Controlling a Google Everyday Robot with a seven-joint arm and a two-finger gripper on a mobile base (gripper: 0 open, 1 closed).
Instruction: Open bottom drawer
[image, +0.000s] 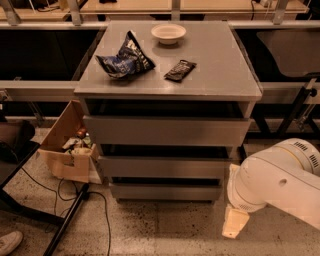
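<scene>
The grey cabinet (167, 75) has three drawers stacked below its top. The bottom drawer (165, 191) is the lowest and narrowest grey front, flat and without a handle, and sits pushed in. The middle drawer (165, 166) and top drawer (165, 131) are above it. My white arm (280, 185) comes in from the right. My gripper (235, 222) is the cream piece hanging low by the floor, just right of the bottom drawer's right end and apart from it.
On the cabinet top lie a blue chip bag (125, 60), a white bowl (168, 33) and a dark snack bar (180, 70). An open cardboard box (67, 145) stands at the cabinet's left. Cables and a black stand leg (67, 222) lie on the speckled floor.
</scene>
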